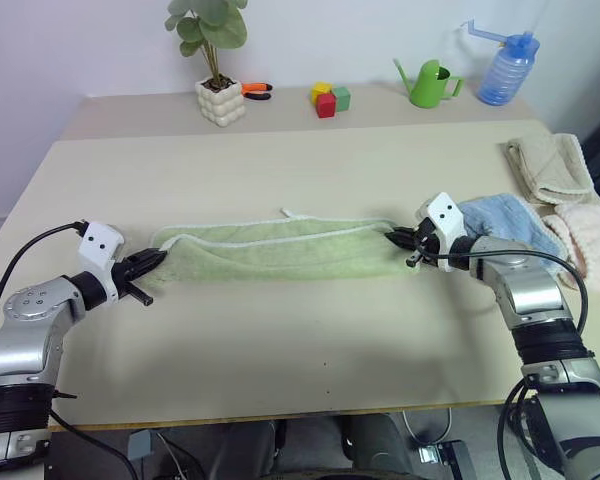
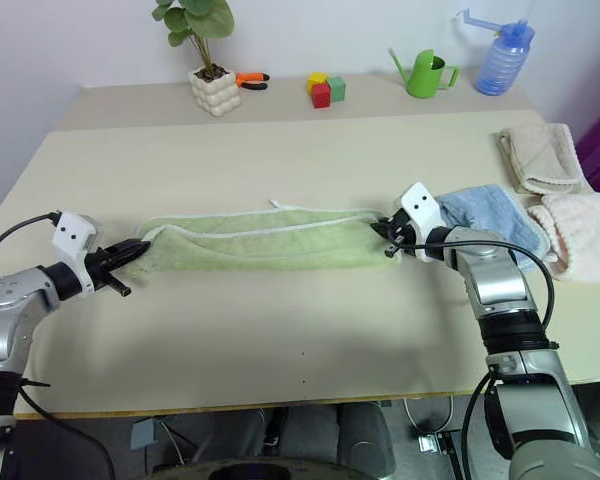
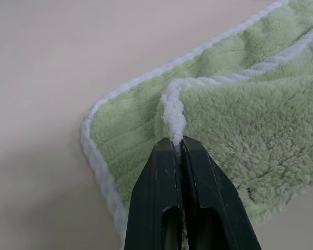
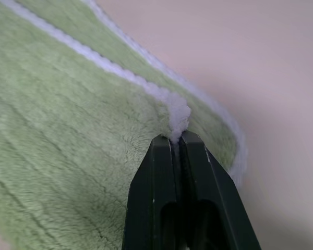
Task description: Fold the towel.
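Green towel (image 1: 280, 250): folded strip, white edging, table-flat.

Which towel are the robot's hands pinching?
The light green towel, stretched across the table's middle, pinched by the left hand and right hand. The blue, beige and pink towels lie untouched on the right.

We reach both arms out low and wide, wrists angled inward so the grippers face each other. Our left gripper (image 1: 156, 258), a pair of slim black fingers on a silver forearm with a white wrist block, has its fingers pressed together on a white-piped edge of the light green terry-cloth towel (image 1: 280, 250). Our right gripper (image 1: 400, 240) pinches the opposite end likewise.
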{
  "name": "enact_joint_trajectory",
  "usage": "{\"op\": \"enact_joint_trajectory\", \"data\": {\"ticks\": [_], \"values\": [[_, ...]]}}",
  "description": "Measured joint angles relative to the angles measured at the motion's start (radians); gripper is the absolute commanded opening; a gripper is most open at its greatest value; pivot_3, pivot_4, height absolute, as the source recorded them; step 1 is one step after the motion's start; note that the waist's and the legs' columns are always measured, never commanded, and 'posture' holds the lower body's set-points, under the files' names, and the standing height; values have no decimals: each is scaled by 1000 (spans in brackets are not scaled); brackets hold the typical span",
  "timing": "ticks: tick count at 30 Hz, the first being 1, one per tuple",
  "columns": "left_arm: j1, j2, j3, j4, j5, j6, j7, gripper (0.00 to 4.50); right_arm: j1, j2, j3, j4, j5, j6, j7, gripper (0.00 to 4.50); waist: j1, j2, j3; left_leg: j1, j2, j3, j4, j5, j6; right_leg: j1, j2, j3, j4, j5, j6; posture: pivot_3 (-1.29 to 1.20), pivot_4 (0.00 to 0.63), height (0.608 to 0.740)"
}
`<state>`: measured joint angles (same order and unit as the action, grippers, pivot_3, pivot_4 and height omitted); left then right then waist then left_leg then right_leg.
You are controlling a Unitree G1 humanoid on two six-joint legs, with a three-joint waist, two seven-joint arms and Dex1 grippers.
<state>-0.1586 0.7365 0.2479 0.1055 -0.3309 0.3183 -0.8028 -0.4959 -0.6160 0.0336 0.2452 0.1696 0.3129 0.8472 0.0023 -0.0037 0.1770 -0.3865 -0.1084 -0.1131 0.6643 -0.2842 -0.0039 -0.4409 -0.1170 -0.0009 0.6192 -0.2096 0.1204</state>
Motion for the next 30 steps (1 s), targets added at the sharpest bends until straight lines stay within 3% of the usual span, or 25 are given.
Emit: {"op": "enact_joint_trajectory", "data": {"ticks": [10, 18, 30], "values": [[-4, 0, 1, 1, 0, -7, 0, 0, 32, -3, -14, -48, -13, -54, -12, 18, 1, 0, 0, 0, 0, 0, 0, 0, 0, 0, 0, 0, 0, 0, 0, 0, 150, 732], [-95, 18, 40, 54, -26, -6, -3, 0, 23, -33, -79, -72, 10, -30, -21, 18, 1, 0, 0, 0, 0, 0, 0, 0, 0, 0, 0, 0, 0, 0, 0, 0, 150, 732], [-242, 6, -44, 316, 48, -73, -33, 0, -53, -2, -53, 109, -18, -107, -37, 18, -8, 0, 0, 0, 0, 0, 0, 1, -1, 0, 0, 0, 0, 0, 0, 0, 150, 732]]}}
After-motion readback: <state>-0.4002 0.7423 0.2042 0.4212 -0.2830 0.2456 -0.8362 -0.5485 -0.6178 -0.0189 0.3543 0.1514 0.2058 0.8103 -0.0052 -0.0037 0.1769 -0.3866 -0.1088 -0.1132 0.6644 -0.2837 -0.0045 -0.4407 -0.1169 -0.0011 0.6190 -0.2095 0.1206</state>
